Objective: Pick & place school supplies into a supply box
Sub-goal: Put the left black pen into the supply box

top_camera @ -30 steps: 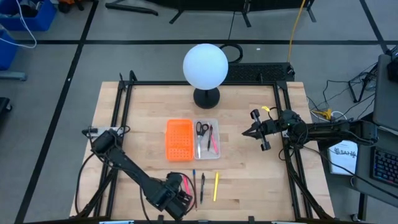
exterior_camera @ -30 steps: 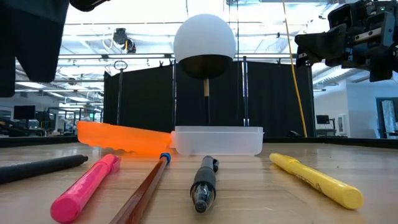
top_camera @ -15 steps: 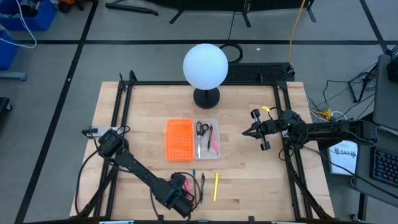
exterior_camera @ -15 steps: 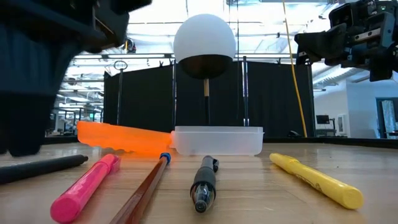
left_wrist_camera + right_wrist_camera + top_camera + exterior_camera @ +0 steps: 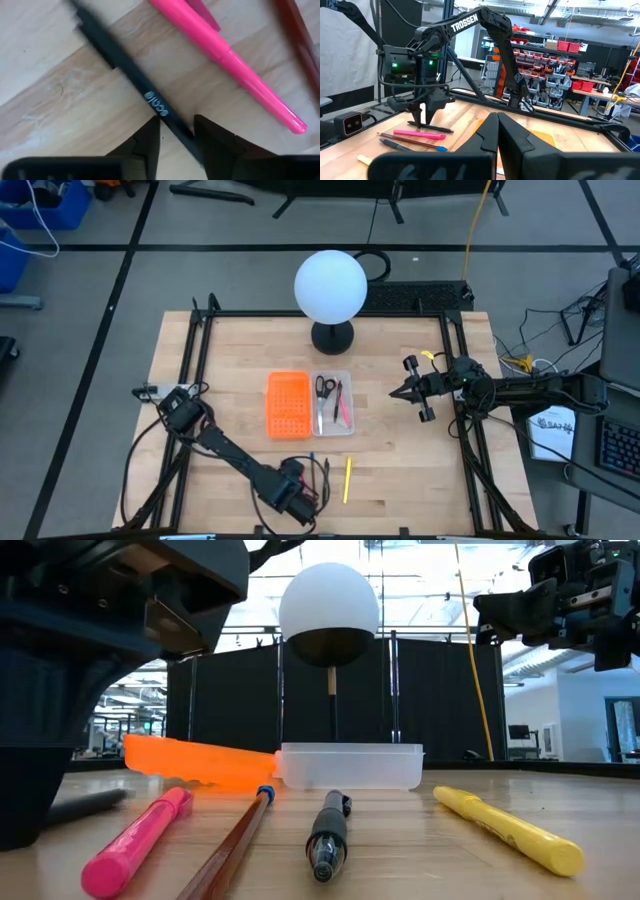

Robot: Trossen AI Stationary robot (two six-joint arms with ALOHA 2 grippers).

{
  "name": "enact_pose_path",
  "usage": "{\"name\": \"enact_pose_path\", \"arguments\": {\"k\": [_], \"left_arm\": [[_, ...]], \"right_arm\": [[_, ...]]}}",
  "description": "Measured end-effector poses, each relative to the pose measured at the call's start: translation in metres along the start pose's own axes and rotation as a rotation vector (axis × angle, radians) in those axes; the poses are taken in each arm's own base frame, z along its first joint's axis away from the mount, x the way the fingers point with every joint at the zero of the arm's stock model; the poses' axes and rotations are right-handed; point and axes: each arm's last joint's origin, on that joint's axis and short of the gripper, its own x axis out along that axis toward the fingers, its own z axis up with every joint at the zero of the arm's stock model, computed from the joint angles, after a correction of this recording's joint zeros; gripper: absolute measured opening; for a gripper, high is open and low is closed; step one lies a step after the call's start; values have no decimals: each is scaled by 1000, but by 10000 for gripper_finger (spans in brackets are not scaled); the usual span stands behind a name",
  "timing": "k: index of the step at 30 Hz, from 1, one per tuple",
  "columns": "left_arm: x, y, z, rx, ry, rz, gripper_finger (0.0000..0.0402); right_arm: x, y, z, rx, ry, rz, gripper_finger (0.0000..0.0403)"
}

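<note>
I see my left gripper (image 5: 175, 142) down at the wooden table (image 5: 400, 450), fingers straddling the black pen (image 5: 130, 75), not yet clamped; right gripper (image 5: 408, 392) hovers clenched.

White globe lamp (image 5: 330, 285), orange perforated piece (image 5: 287, 404), probably plastic.

Front edge of bench (image 5: 230, 370), middle: left claw (image 5: 175, 137) low, straddling the black pen (image 5: 125, 70). Just beside it a pink marker (image 5: 135, 840), brown pencil (image 5: 235, 840), dark pen (image 5: 328, 835) and yellow marker (image 5: 510, 830) lie in a row, narrow gaps between.

Bench centre: orange perforated piece (image 5: 287, 404) and clear supply box (image 5: 346, 427), side by side.

Back edge: white globe lamp (image 5: 330, 285).

Right edge: right claw (image 5: 406, 393) raised, fingers together. Open wood beneath it and along the left edge.
</note>
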Motion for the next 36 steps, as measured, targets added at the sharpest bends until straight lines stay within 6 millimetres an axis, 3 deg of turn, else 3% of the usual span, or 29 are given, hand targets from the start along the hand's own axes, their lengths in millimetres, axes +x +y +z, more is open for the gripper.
{"name": "enact_pose_path", "arguments": {"k": [7, 14, 17, 22, 28, 33, 36], "left_arm": [[1, 1, 5, 61, 24, 12, 31], [-15, 9, -1, 57, -28, 14, 28], [-34, 20, -2, 22, -91, 34, 26], [-84, 34, 1, -12, -212, -93, 25], [-128, 37, 48, -29, -331, -300, 25], [-134, 29, 109, 14, -327, -426, 25], [-128, 33, 146, -12, -327, -406, 25]], "right_arm": [[0, 0, 0, 2, 3, 0, 0], [0, 0, 0, -5, 2, 0, 0], [0, 0, 0, -4, 4, 0, 0], [0, 0, 0, -4, 4, 0, 0], [0, 0, 0, 2, 4, 0, 0], [0, 0, -1, 8, 12, 1, 0], [0, 0, -2, 10, 15, 1, 0]]}}
